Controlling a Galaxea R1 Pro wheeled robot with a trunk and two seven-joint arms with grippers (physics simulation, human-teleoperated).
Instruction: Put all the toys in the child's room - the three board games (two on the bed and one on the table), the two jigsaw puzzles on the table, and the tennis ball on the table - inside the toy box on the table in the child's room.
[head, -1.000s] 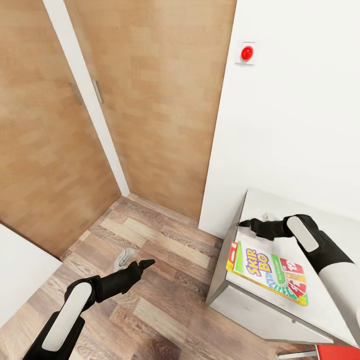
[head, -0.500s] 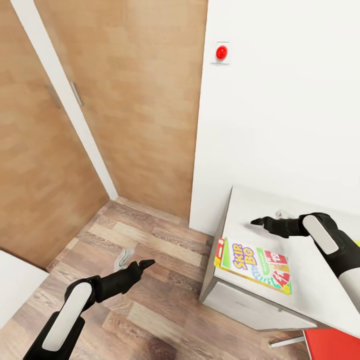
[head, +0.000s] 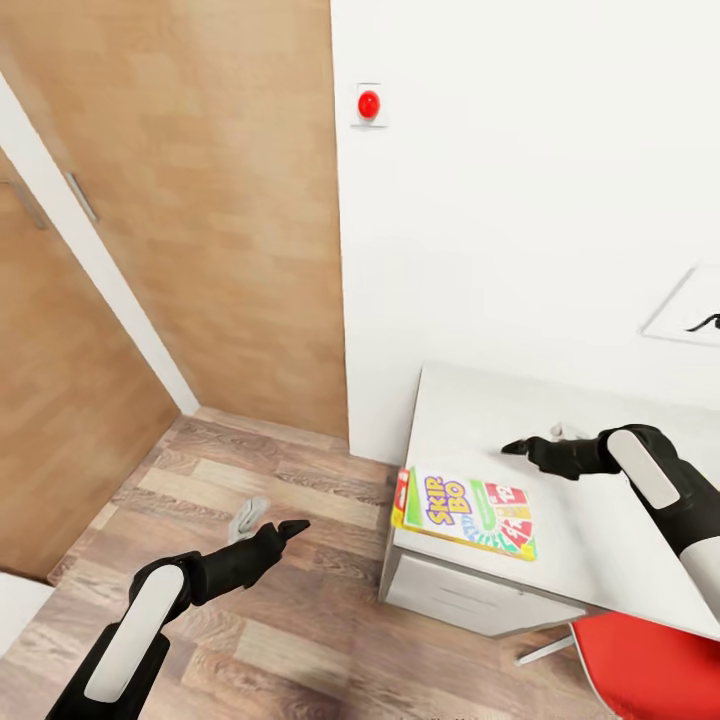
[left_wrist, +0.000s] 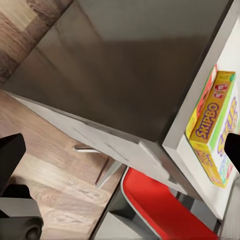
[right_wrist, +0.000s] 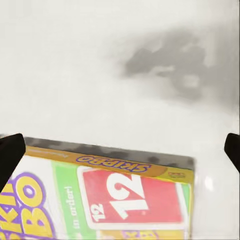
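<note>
A Skip-Bo board game (head: 465, 510) lies flat on the table (head: 470, 415), at the corner nearest me, its red end right at the table's edge. My right gripper (head: 515, 447) hovers open over the tabletop just beyond the box, nothing between its fingers. In the right wrist view the box's red "12" panel (right_wrist: 130, 195) lies below the spread fingertips (right_wrist: 10, 152). My left gripper (head: 295, 525) is open over the wood floor, left of the table. Its wrist view shows the Skip-Bo box (left_wrist: 210, 125) on the table edge. The toy box, jigsaw puzzles, tennis ball and bed are out of view.
A red chair (head: 650, 665) stands at the table's front right. White drawers (head: 470, 600) sit under the tabletop. Wooden doors (head: 230, 200) fill the left wall. A small grey part of my left gripper shows against the floor. A red button (head: 369, 104) is on the white wall.
The camera has swung right, so doors, wall and table slid left in the picture. Relative to the Skip-Bo box my right gripper now stands further in over the table. The left arm keeps its pose.
</note>
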